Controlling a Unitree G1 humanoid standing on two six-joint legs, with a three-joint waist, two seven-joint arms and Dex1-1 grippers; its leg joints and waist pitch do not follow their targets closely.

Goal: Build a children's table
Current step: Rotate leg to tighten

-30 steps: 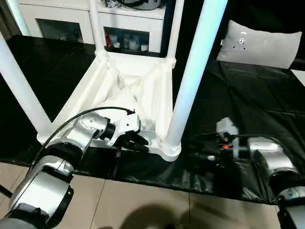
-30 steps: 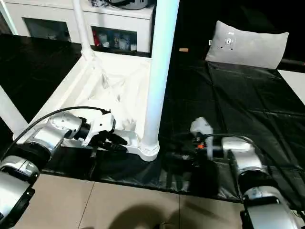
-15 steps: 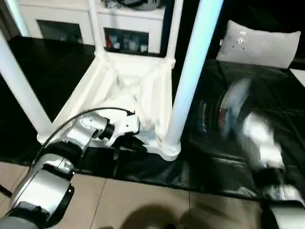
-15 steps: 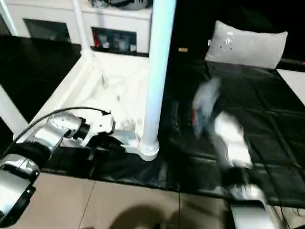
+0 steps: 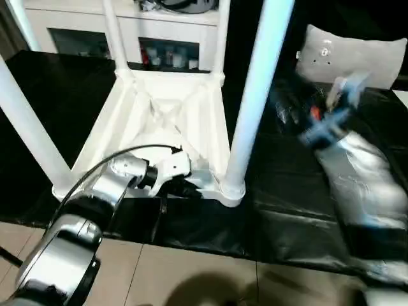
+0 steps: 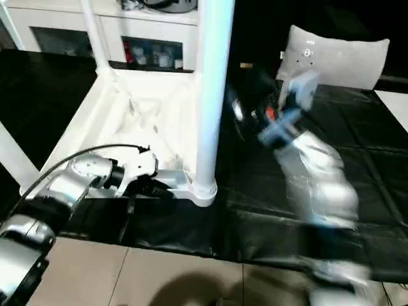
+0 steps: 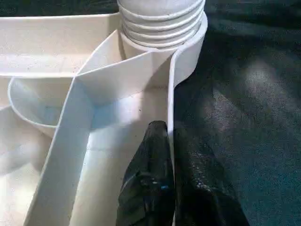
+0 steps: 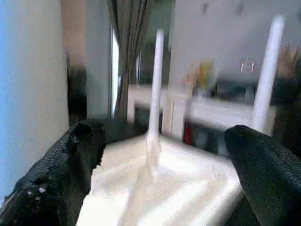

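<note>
Upturned tabletop (image 5: pixel 169 121) lay center-left on black sheet (image 5: pixel 299 210), 4 legs up; nearest leg (image 5: pixel 255 95) at center. Left gripper (image 7: pixel 170 141), low center-left, had jaws clamped on tabletop's near rim. Right gripper (image 8: pixel 162 155), raised at right, blurred, had jaws wide apart, holding nothing.

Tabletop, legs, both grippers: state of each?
tabletop: upside down on the black mat, ribbed underside up.
near right leg: upright, seated in its corner socket.
left gripper: shut on the tabletop's rim wall, beside that socket.
right gripper: open, raised, holding nothing.
far legs: upright in the far corners.
</note>
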